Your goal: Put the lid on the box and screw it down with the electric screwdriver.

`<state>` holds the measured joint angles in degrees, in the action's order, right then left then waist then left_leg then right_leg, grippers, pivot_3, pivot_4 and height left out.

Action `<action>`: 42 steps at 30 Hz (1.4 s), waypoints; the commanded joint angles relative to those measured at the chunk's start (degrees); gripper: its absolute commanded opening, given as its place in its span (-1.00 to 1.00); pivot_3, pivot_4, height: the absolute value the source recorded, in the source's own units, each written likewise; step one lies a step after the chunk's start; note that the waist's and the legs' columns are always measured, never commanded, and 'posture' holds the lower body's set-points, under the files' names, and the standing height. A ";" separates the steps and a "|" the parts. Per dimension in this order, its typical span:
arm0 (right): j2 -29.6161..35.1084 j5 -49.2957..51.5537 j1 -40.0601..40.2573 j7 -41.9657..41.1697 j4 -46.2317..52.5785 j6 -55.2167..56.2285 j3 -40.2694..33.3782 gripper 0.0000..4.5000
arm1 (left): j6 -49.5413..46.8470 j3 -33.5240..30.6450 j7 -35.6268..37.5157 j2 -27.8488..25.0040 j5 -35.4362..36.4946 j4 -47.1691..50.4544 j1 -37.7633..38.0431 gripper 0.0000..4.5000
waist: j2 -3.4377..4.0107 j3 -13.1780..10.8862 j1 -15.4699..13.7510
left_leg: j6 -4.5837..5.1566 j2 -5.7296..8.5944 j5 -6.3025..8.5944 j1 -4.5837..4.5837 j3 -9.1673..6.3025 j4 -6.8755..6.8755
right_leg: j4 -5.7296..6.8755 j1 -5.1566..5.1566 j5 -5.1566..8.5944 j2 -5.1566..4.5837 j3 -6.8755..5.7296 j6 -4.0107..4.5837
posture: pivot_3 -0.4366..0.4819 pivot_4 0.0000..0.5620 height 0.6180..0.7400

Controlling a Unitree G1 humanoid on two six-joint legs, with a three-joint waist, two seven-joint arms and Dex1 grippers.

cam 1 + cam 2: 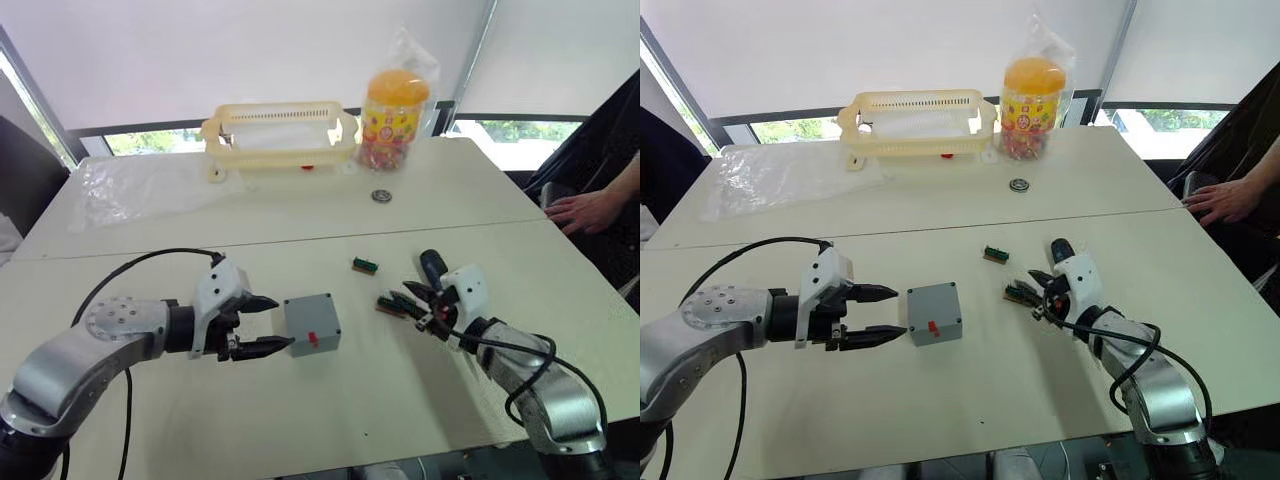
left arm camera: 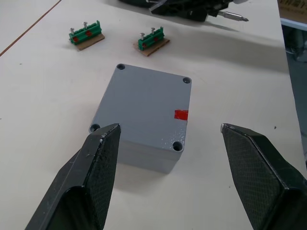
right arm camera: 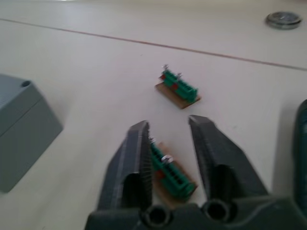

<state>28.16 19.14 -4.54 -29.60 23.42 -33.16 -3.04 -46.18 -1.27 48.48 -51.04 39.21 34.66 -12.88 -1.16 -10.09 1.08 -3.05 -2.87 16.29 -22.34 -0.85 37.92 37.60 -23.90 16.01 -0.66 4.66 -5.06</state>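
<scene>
The square grey plastic box (image 2: 144,117), seemingly lidded, is just beyond the left gripper (image 1: 268,324)'s parted fingers; the right gripper (image 3: 168,143)'s fingers are spread over a green block (image 3: 170,175).

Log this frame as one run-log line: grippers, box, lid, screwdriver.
left gripper: open, fingers just short of box, not touching | lid: on box | right gripper: open over green block | electric screwdriver: beside right gripper

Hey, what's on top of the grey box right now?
The lid sits on the box, with a red mark near one edge. The lid hides whatever is inside.
</scene>
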 commanded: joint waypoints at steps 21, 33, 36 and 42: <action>1.55 -0.99 -5.13 -2.10 -6.05 -2.90 2.18 0.31 | 1.02 -0.32 -0.80 0.85 -1.43 1.37 1.03 0.52 | 0.00 0.00 0.03 | 0.00 0.00 0.00 0.00 0.00 0.01 | 0.01 0.00 0.00 0.00 0.00 0.00 | -0.05 -0.47 1.00; 1.32 -2.88 -5.44 -2.11 -7.82 -0.92 3.11 -0.99 | 1.08 -0.24 -1.28 0.92 -1.72 1.66 1.36 0.52 | 0.00 0.01 0.03 | 0.00 0.00 0.00 0.00 0.00 0.01 | 0.01 0.01 -0.01 0.00 -0.01 -0.02 | -0.05 -0.47 1.00; 1.38 -3.00 -4.85 -1.95 -7.25 -0.69 2.96 -0.99 | 1.10 -0.29 -1.22 0.95 -1.82 1.63 1.37 0.52 | 0.00 0.01 0.03 | 0.00 0.00 0.00 0.00 0.00 0.01 | 0.01 0.01 -0.01 0.00 -0.01 -0.02 | -0.05 -0.47 1.00; 1.57 -3.37 -4.17 -1.77 -6.60 -0.08 2.86 -0.99 | 1.27 0.02 -1.02 1.19 -2.18 1.29 1.09 0.52 | 0.00 0.01 0.02 | 0.00 0.00 0.00 0.00 0.00 0.01 | 0.01 0.01 -0.01 0.00 0.00 -0.02 | -0.05 -0.47 1.00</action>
<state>29.36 15.97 -9.08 -31.36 14.96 -33.97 0.25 -45.81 -0.96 47.31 -49.90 36.97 34.87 -11.47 -1.15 -10.08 1.10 -3.05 -2.87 16.29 -22.33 -0.85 37.93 37.61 -23.89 15.99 -0.66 4.65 -5.08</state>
